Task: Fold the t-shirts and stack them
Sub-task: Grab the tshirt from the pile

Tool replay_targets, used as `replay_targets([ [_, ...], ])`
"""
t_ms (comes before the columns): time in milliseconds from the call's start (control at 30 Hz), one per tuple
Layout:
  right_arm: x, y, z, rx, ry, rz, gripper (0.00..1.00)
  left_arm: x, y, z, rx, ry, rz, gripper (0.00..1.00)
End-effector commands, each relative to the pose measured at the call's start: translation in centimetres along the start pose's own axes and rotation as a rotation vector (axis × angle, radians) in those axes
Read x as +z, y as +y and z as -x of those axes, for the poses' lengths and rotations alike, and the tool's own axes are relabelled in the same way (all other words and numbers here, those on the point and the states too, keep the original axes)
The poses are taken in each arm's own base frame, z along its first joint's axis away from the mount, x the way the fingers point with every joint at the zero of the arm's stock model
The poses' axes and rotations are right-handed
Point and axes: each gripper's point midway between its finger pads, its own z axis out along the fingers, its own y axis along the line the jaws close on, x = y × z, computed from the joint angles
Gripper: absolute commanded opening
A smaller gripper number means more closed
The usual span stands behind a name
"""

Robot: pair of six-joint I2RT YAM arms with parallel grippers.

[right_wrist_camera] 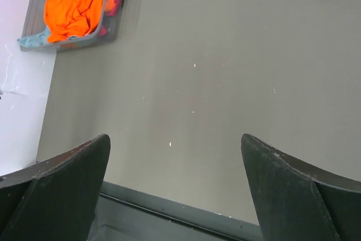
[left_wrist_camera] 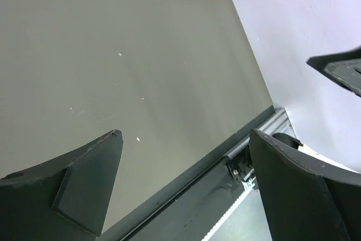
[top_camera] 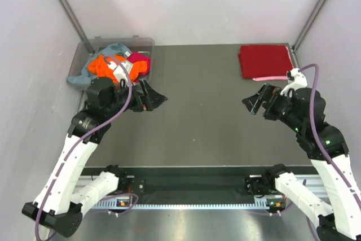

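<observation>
Dark grey matte table top (top_camera: 203, 134), enclosed by pale lilac wall panels (top_camera: 192, 4) on the left, far and right sides; silver toothed rail (top_camera: 192, 202) along the near edge.

Item 1, far left corner: clear plastic rectangular bin (top_camera: 144, 40) standing on the table. It holds three loose, unfolded t-shirts. The crumpled bright orange t-shirt (top_camera: 103, 65) lies on top in the middle. The grey-blue t-shirt (top_camera: 115, 48) lies under and around it, with one part hanging over the bin's left rim. The magenta t-shirt (top_camera: 140, 60) sits at the right end of the bin.

Item 2, left of centre: left gripper (top_camera: 152, 99), black, two fingers, just near of the bin and pointing right. Its jaws are spread wide with nothing between them; the left wrist view shows only bare table in the gap.

Item 3, right of centre: right gripper (top_camera: 255, 99), black, two fingers, pointing left towards the table's middle. Its jaws are likewise spread wide and empty, with bare table between the fingers in the right wrist view.

Item 4, far right corner: folded dark red t-shirt (top_camera: 264, 60), flat and roughly square. It rests on a folded pink t-shirt (top_camera: 274, 77), of which only a thin strip shows along the near and right edges. This stack is well apart from both grippers.
</observation>
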Motion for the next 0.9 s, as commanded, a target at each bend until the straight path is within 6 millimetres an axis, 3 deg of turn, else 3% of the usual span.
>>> replay_targets([
  [0,0.2,0.6,1.1,-0.011,-0.038,0.017,1.0,-0.1,-0.8,2.8,0.038,-0.099,-0.004,0.97],
  [67,0.2,0.7,1.3,-0.007,-0.036,0.016,1.0,0.3,-0.2,3.4,0.04,-0.115,0.033,0.96],
  [100,0.3,0.9,1.2,0.0,-0.029,0.021,1.0,0.9,1.2,3.6,0.042,-0.109,0.099,0.94],
  [167,0.5,1.6,1.6,0.009,-0.046,0.055,1.0,1.2,2.1,5.3,0.065,-0.141,0.171,0.93],
  [200,0.7,1.9,0.9,0.014,-0.031,0.091,1.0,2.1,3.8,5.4,0.081,-0.114,0.245,0.92],
  [233,0.9,2.6,1.4,0.026,-0.062,0.133,1.0,1.8,4.8,7.7,0.094,-0.18,0.341,0.92],
  [267,1.0,2.9,1.3,0.031,-0.068,0.157,1.0,1.9,5.8,8.6,0.12,-0.186,0.397,0.92],
  [300,1.3,2.9,0.4,0.042,-0.057,0.179,1.0,3.0,7.8,9.1,0.128,-0.17,0.484,0.9],
  [333,1.4,2.9,0.3,0.047,-0.065,0.188,1.0,2.3,8.6,11.5,0.143,-0.239,0.576,0.89],
  [367,1.5,3.0,0.5,0.05,-0.082,0.198,1.0,2.2,10.2,12.6,0.142,-0.258,0.644,0.89],
  [400,1.6,2.7,0.3,0.057,-0.085,0.188,1.0,3.4,12.3,13.1,0.15,-0.237,0.708,0.87],
  [433,1.7,2.6,0.3,0.061,-0.091,0.181,1.0,2.8,13.6,15.3,0.138,-0.292,0.763,0.84],
  [500,1.9,2.3,0.3,0.065,-0.098,0.173,1.0,4.5,17.2,16.1,0.128,-0.265,0.832,0.81],
  [533,1.9,2.5,0.5,0.062,-0.104,0.18,1.0,4.9,18.3,17.2,0.126,-0.284,0.851,0.81],
  [567,1.9,2.5,0.5,0.059,-0.105,0.182,1.0,4.7,20.7,17.9,0.096,-0.292,0.902,0.78],
  [600,1.9,2.6,0.7,0.048,-0.109,0.186,1.0,6.1,23.8,17.1,0.07,-0.247,0.955,0.75],
  [667,1.9,2.6,0.9,0.031,-0.11,0.183,1.0,6.1,27.3,17.9,0.026,-0.253,1.021,0.64],
  [700,1.8,2.7,1.3,0.01,-0.118,0.177,1.0,7.5,30.1,16.6,0.008,-0.196,1.058,0.62],
  [767,1.7,2.5,1.6,-0.005,-0.123,0.16,1.0,7.9,32.7,16.6,-0.004,-0.174,1.101,0.59],
  [800,1.6,2.3,2.1,-0.021,-0.14,0.143,1.0,9.0,35.1,15.1,-0.015,-0.12,1.135,0.58],
  [867,1.5,1.9,2.4,-0.035,-0.155,0.123,1.0,9.3,36.8,15.4,-0.03,-0.118,1.166,0.57],
])
